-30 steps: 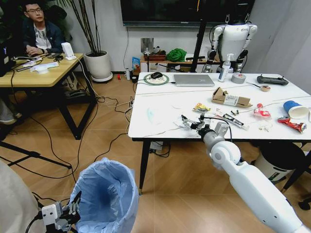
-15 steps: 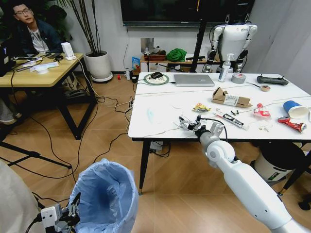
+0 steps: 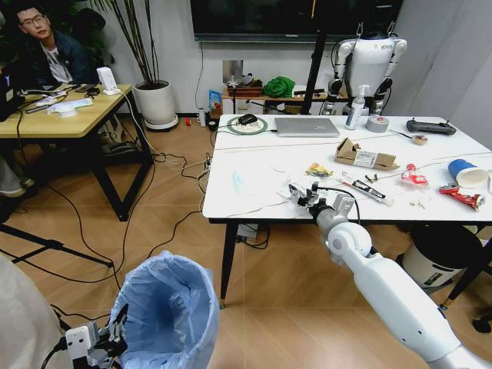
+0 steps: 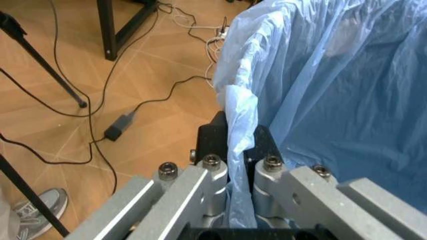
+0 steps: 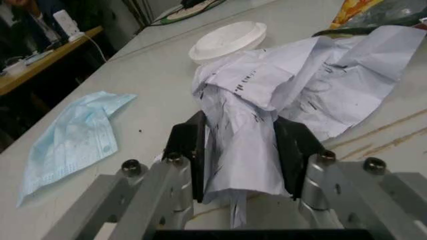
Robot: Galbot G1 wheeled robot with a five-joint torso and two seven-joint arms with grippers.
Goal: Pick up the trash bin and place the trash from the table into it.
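The trash bin, lined with a crinkly light-blue bag, stands low at my left. My left gripper is shut on its rim, and the left wrist view shows its fingers pinching the bag's edge. At the near edge of the white table, my right gripper is closing on a crumpled white paper lying on the tabletop. More trash lies around: a blue face mask, a white lid, a snack wrapper, a torn cardboard box, a blue cup, a red tube.
A silver laptop, a grey tape roll and a spray bottle stand at the table's far side. A white-and-black cylinder sits under its right end. A yellow desk stands at the left, with cables across the floor.
My right forearm has shifted a little to the left and closer to the table edge, with its gripper staying at the crumpled paper. The left gripper and the bin have not moved.
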